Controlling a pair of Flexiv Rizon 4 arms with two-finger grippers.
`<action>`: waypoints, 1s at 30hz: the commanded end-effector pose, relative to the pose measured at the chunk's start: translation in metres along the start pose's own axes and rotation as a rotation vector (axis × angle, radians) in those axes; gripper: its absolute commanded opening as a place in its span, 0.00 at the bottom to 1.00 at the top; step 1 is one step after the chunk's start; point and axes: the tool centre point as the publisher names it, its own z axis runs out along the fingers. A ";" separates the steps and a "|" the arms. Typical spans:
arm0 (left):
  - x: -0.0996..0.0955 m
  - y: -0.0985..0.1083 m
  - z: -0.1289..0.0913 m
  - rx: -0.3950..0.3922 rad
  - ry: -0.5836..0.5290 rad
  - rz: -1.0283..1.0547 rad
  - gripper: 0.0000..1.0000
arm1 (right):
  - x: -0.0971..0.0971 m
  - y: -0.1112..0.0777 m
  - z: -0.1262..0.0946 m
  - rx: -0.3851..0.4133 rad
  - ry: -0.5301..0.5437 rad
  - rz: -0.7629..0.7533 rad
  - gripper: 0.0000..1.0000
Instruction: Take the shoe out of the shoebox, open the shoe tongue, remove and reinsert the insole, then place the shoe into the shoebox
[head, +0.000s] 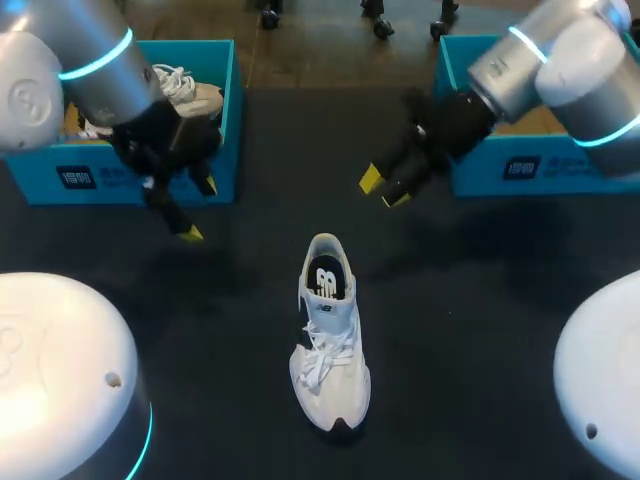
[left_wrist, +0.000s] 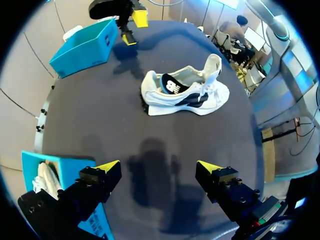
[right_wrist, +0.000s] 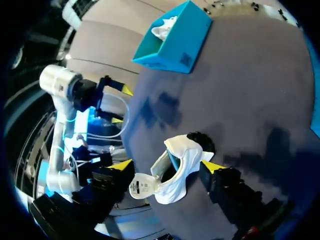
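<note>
A white lace-up shoe (head: 326, 335) stands upright in the middle of the black table, heel toward the far side, its dark insole (head: 327, 278) showing in the opening. My left gripper (head: 198, 209) hangs open in front of the left blue shoebox (head: 60, 180), far left of the shoe. My right gripper (head: 384, 189) is open above the table, beyond and right of the heel. The left wrist view has the shoe (left_wrist: 185, 90) well ahead of the open gripper (left_wrist: 158, 166). In the right wrist view the shoe (right_wrist: 175, 175) lies below the open gripper (right_wrist: 167, 166), apart from its fingers.
The left shoebox holds another pale shoe (head: 185, 90). A second blue shoebox (head: 520, 165) stands at the far right behind my right arm. Two white robot bases (head: 60, 380) flank the table's near edge.
</note>
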 end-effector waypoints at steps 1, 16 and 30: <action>-0.009 0.012 -0.029 0.005 0.013 -0.001 1.00 | 0.019 -0.005 -0.008 -0.045 -0.270 0.066 0.47; -0.060 0.047 -0.094 0.028 0.100 0.036 1.00 | 0.070 -0.008 0.018 -0.153 -0.544 0.156 0.00; -0.069 0.053 -0.106 0.012 0.094 0.064 1.00 | 0.075 -0.006 0.022 -0.167 -0.573 0.193 0.00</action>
